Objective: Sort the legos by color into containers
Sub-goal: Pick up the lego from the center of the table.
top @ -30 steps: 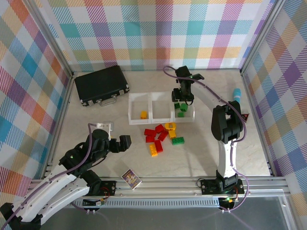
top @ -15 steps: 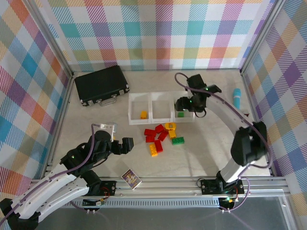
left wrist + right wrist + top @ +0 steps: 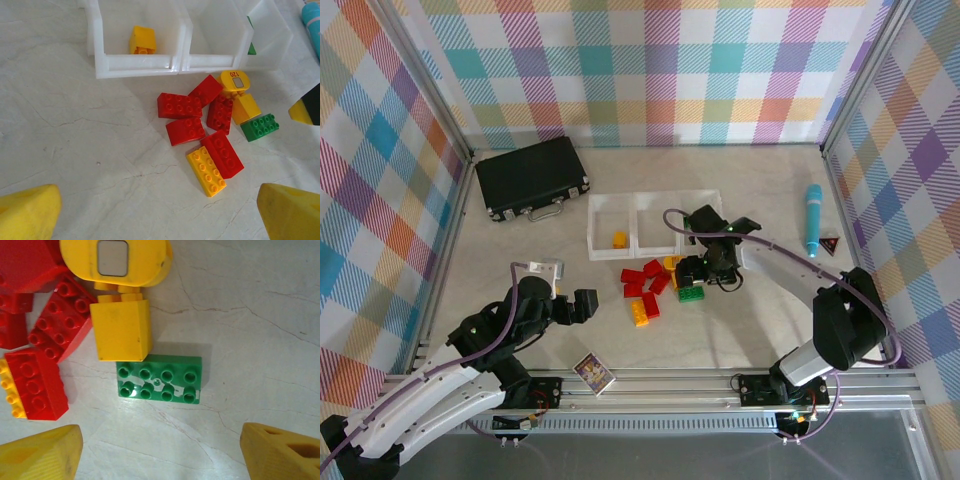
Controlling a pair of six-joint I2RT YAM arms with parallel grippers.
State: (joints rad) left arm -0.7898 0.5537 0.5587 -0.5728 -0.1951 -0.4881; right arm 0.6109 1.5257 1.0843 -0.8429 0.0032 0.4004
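Right wrist: flat green lego [image 3: 160, 379], eight studs, whitish scuffs

I take the green brick [image 3: 159, 379] as reference. A yellow cube brick [image 3: 121, 330] touches one long edge at a corner, so no finger passes there. Red bricks [image 3: 37, 385] lie just off the same end, leaving a narrow gap. The opposite end and the other long edge face bare tabletop [image 3: 260, 340], free for approach. My right tool [image 3: 160, 452] stands with fingers spread wider than the brick. Beyond the yellow cube, the containers [image 3: 635, 235] wall off that side.
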